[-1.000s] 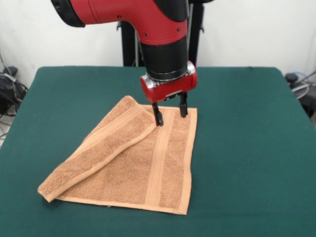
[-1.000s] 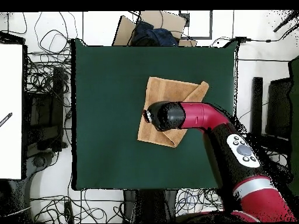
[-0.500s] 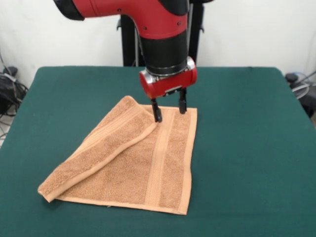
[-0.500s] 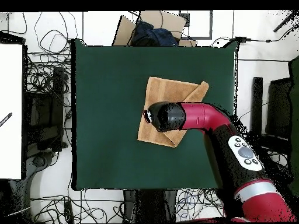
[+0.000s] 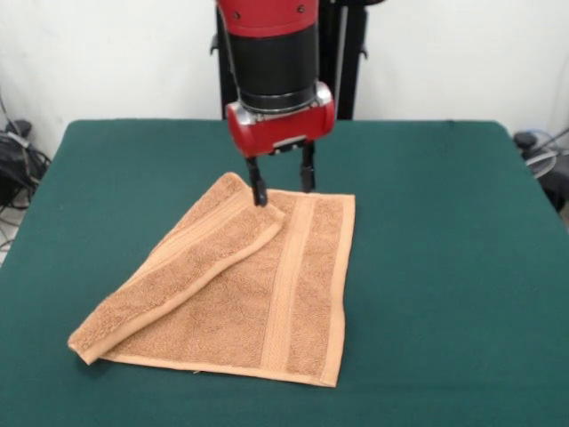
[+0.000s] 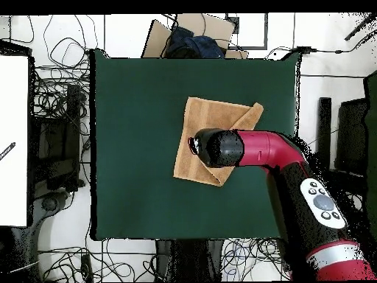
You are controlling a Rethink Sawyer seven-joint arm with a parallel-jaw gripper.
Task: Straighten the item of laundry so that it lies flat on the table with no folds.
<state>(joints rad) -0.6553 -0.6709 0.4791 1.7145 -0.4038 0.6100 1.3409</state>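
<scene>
The peach-orange towel (image 5: 258, 294) lies on the dark green table (image 5: 444, 267), with its left part folded over diagonally into a thick doubled flap (image 5: 178, 276). My gripper (image 5: 283, 184) is open and empty, well above the towel's middle. In the overhead view the towel (image 6: 206, 121) shows partly under the red arm (image 6: 258, 151), which hides the gripper.
The robot's black pedestal (image 5: 347, 53) stands behind the table's far edge. Cables and equipment (image 6: 59, 118) lie on the floor around the table. A cardboard box (image 6: 191, 33) sits beyond one table end.
My gripper has risen and moved left. The towel has not moved.
</scene>
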